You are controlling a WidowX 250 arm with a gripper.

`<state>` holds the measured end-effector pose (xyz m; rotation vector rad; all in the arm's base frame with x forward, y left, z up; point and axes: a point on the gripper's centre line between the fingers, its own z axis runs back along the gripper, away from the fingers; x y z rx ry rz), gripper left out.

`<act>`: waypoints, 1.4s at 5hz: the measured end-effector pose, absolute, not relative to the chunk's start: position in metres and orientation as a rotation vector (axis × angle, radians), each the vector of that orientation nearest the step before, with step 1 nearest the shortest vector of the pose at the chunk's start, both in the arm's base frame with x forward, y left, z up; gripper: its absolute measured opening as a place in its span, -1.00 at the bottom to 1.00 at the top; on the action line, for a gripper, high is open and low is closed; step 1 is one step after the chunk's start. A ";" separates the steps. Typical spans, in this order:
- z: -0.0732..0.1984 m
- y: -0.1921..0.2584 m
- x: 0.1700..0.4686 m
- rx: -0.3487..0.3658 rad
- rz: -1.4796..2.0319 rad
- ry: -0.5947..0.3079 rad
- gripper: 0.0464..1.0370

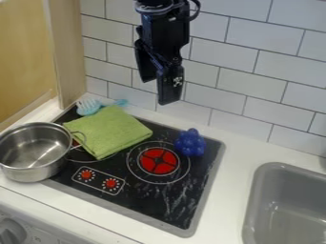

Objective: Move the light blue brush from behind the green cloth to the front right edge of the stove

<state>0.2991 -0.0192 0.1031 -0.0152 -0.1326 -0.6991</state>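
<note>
I am hanging with my jaws [158, 93] parted and holding nothing, pointing downward against the tiled wall [248, 81], above the black cooktop [143, 205] in the white surface [239, 162]. The green cloth [108, 131] lies folded at the cooktop's back left, one corner pointing toward the front edge; its sides look nearly equal, so I cannot pick out a long axis. The lumpy blue thing [190, 143] sits near the cooktop's back right corner, rounded, with no clear direction to it.

Beside the cloth, at the back left corner, lies a light-blue brush [89, 106], its long axis running roughly left to right, bristled head at the left, handle pointing right behind the cloth. A steel pot [33, 164] stands upright over the cooktop's left edge, a loop handle turned toward the cloth. Two red knobs [111, 183] show near the front left corner, and a red burner [158, 161] lies in front of the blue thing. A grey sink [286, 202] is set in the surface to the right.
</note>
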 end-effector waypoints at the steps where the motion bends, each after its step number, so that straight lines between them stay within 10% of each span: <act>1: 0.087 -0.019 0.286 -0.036 -0.698 -0.069 0.92; 7: 0.048 0.104 0.335 -0.067 -0.404 0.029 0.92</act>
